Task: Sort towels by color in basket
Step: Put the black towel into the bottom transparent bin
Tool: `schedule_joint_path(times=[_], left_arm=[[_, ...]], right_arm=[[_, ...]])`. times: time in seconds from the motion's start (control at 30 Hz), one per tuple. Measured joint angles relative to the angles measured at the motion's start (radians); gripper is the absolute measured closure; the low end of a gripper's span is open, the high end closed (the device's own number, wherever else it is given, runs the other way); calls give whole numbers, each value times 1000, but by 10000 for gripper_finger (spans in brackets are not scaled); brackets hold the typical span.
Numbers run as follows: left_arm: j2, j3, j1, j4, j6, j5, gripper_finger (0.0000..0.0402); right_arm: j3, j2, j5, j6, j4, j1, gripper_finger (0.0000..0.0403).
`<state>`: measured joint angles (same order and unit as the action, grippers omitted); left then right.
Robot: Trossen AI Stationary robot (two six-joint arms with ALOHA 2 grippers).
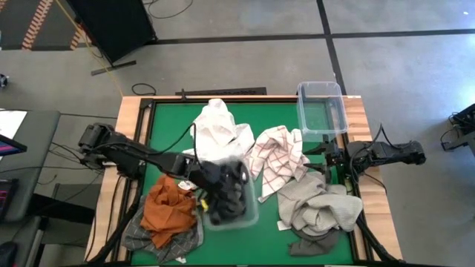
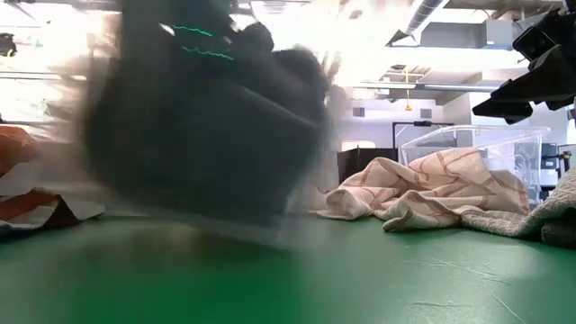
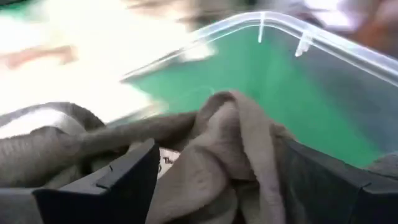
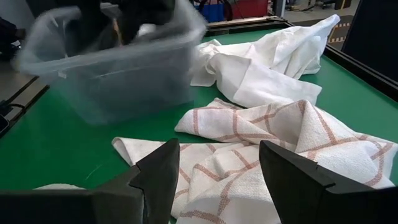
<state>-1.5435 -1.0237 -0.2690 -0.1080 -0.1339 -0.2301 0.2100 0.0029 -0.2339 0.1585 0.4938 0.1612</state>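
Note:
My left gripper (image 1: 225, 191) is open inside a clear plastic bin (image 1: 251, 211) at the table's near middle, with a bunched dark grey towel (image 3: 236, 149) between its fingers. The bin shows blurred in the low view (image 2: 207, 135) and the right wrist view (image 4: 106, 62). My right gripper (image 4: 219, 180) is open and empty, raised above the right edge of the white towel with red checks (image 1: 278, 157). A white towel (image 1: 220, 127) lies at the far middle. A rust orange towel (image 1: 169, 208) lies on a heathered grey one (image 1: 148, 236) at the near left. A beige-grey towel (image 1: 320, 204) lies at the near right. My left gripper's open fingers (image 3: 118, 183) stand on either side of a raised fold of the dark grey towel (image 3: 242, 124), and the cloth lies against their inner sides. The fingers come slanting down from the table's left into the bin. The towel rests in the bin.
A second clear bin (image 1: 321, 107) stands empty at the far right corner. A darker cloth (image 1: 310, 245) shows under the beige-grey towel near the front edge. Bare green mat (image 1: 167, 141) lies at the far left.

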Motion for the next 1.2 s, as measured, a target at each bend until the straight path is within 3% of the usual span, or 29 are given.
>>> schedule_joint_path(times=[0.03, 0.1, 0.13, 0.23, 0.47, 0.7, 1.2], left_arm=[[2, 0, -8, -3, -12, -4, 86], [3, 0, -19, -19, 11, 125, 86], [3, 0, -15, -34, 9, 114, 86], [3, 0, 17, -25, -64, -118, 86], [3, 0, 23, 7, -133, -290, 86], [3, 0, 27, 14, -176, -302, 91], [3, 0, 27, 14, -244, -304, 181]], right_arm=[[0, 0, 0, 0, 0, 0, 154], [0, 0, 0, 0, 0, 0, 154], [0, 0, 0, 0, 0, 0, 154], [0, 0, 0, 0, 0, 0, 154], [0, 0, 0, 0, 0, 0, 154], [0, 0, 0, 0, 0, 0, 154], [0, 0, 0, 0, 0, 0, 154]])
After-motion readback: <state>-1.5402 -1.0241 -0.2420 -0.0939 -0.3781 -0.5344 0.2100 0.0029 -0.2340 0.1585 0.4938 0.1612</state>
